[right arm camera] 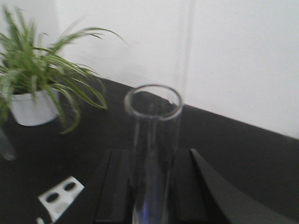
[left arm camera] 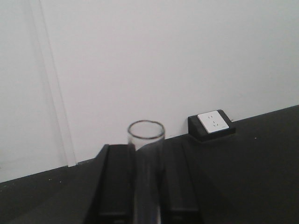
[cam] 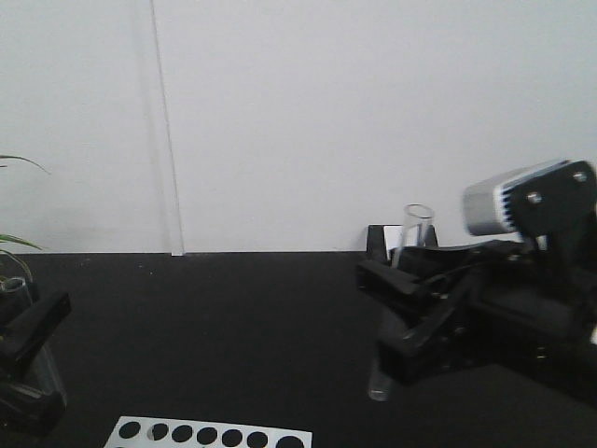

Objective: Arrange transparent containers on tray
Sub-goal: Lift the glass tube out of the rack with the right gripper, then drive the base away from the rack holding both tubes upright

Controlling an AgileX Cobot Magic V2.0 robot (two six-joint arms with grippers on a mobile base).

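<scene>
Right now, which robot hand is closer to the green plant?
Left. The left gripper is on the left side of the table, near the plant. The right gripper is across the table, with the plant away to its left.

A black tabletop (cam: 233,327) stretches ahead of me to a plain white wall (cam: 326,112), where a narrow vertical strip (cam: 166,121) runs down to the table edge. At my left stands a spider plant (right arm camera: 42,70) in a white pot (right arm camera: 30,107). A white holed rack (cam: 210,434) lies at the near edge. Against the wall at my right, a white socket (left arm camera: 212,122) sits on a black block (left arm camera: 210,134).
</scene>
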